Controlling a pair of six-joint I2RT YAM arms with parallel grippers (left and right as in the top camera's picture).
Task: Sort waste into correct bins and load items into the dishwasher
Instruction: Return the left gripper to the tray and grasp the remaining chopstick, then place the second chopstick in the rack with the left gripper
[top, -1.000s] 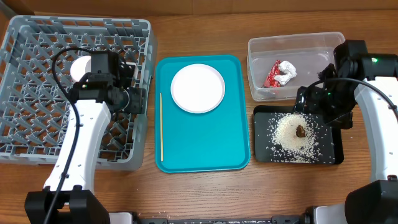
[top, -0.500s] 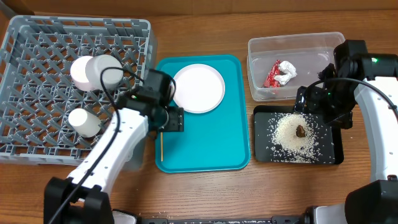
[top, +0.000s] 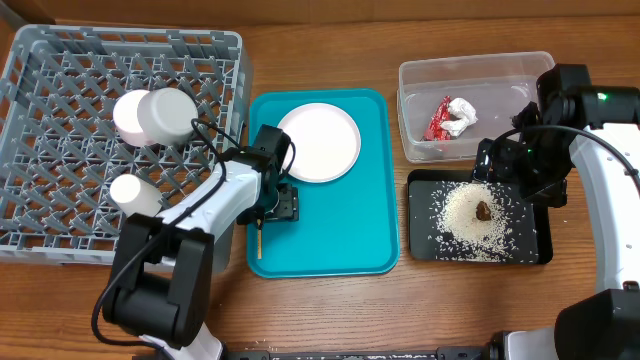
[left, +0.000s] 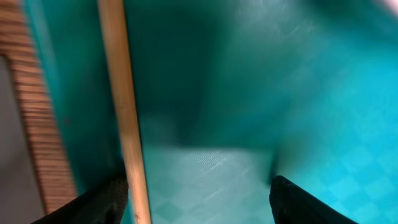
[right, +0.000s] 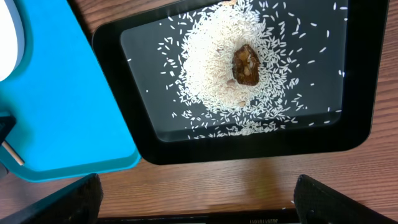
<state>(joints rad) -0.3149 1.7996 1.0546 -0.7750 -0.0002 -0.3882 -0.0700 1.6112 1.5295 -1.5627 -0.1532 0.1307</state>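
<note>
Both jaws: wide, empty.
Left gripper (left: 199, 199): teal tray's (top: 330, 240) left edge, bracketing chopsticks (left: 121, 93) for pinching.
Right gripper (right: 199, 202): beyond tray's right side, idle.

Counting now: 1 grey rack (top: 60, 60), 2 bowls (top: 160, 115), 1 cup (top: 135, 195), 1 teal tray (top: 340, 230), 1 plate (top: 318, 141), chopsticks (left: 124, 124) showing as 1 stick, 1 clear tub (top: 475, 62), 1 red wrapper (top: 438, 121), 1 paper wad (top: 462, 112), 1 black tray (top: 541, 246), 1 brown lump (right: 246, 64).

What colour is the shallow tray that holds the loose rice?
The tray is black, clearest in the right wrist view.
</note>
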